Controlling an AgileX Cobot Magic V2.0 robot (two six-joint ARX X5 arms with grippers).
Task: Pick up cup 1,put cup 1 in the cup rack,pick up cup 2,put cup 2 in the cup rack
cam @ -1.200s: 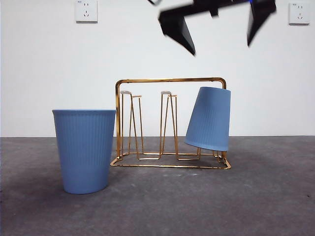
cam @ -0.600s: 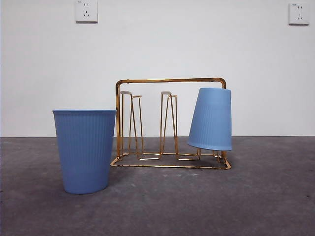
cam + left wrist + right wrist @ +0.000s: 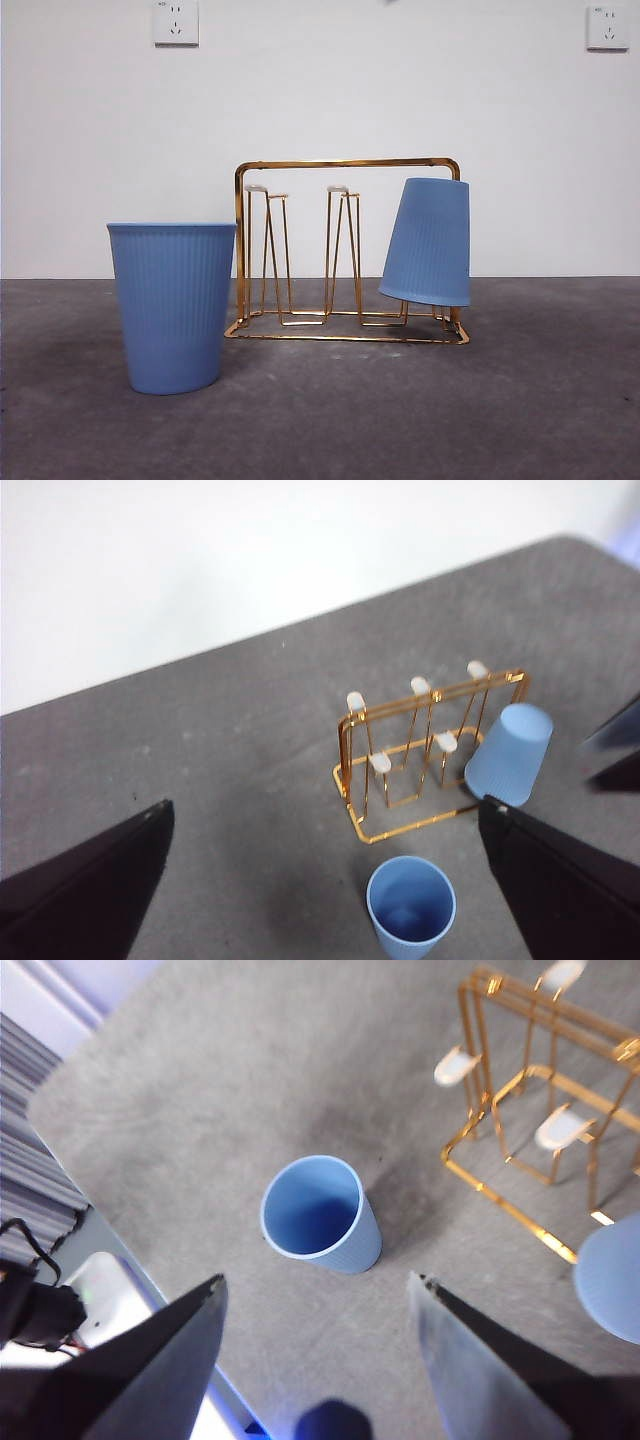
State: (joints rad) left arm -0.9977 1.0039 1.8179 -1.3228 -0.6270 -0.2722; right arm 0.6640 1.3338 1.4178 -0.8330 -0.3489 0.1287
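Observation:
The gold wire cup rack (image 3: pixel 345 325) stands mid-table. One ribbed blue cup (image 3: pixel 428 243) hangs upside down and slightly tilted on the prong at its right end; no gripper touches it. The other blue cup (image 3: pixel 172 305) stands upright on the table, left of the rack and nearer the front. Both arms are high, out of the front view. My right gripper (image 3: pixel 316 1280) is open well above the upright cup (image 3: pixel 318 1215), with the rack (image 3: pixel 540 1110) to one side. My left gripper (image 3: pixel 325 805) is open, high over the rack (image 3: pixel 430 750) and both cups (image 3: pixel 410 910) (image 3: pixel 510 752).
The table is dark grey felt (image 3: pixel 400 420) in front of a white wall with two sockets (image 3: pixel 175 22). The right wrist view shows the table's edge (image 3: pixel 120 1230) near the upright cup. A dark part of the other arm (image 3: pixel 615 755) shows in the left wrist view.
One second ago an open gripper hung at the top of the front view above the upside-down cup; it has risen out of view. That cup has settled slightly on its prong.

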